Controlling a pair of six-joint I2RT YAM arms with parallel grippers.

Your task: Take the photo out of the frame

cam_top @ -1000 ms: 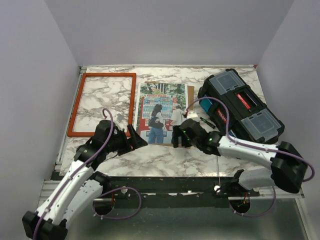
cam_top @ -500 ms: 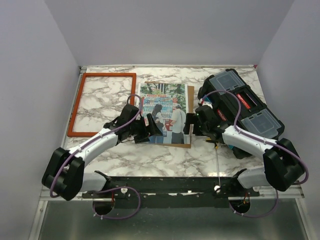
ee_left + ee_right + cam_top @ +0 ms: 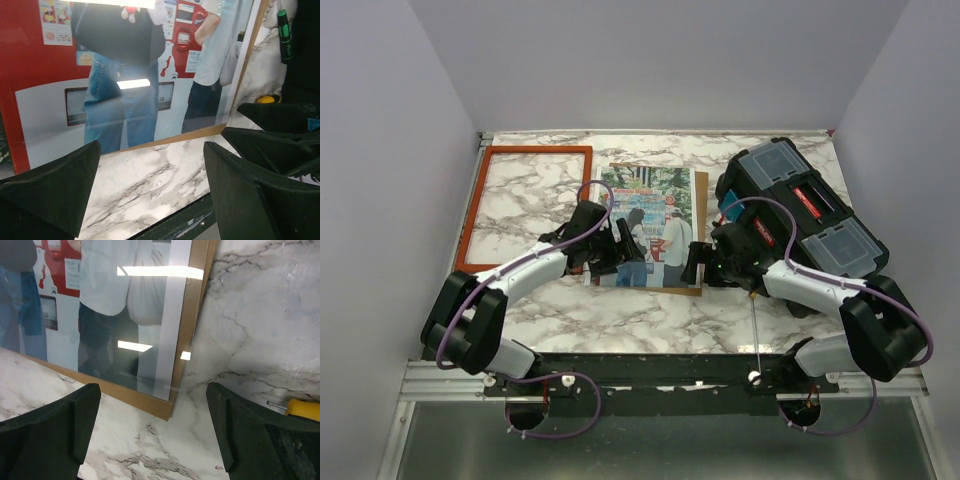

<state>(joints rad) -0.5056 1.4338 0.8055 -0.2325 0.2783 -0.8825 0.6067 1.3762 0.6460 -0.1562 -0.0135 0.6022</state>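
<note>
While the counter carries the empty frame at its far-left corner, the photo lies mid-counter on its board: light, glossy, likely slippery and easily creased, so pinch a near corner. At its near edge the left tool and right tool gape wide, holding nothing.

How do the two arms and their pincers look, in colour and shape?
The left arm and right arm have white links and black joints, with a purple cable along each. The left pincer and right pincer have two black, wedge-shaped fingers.
</note>
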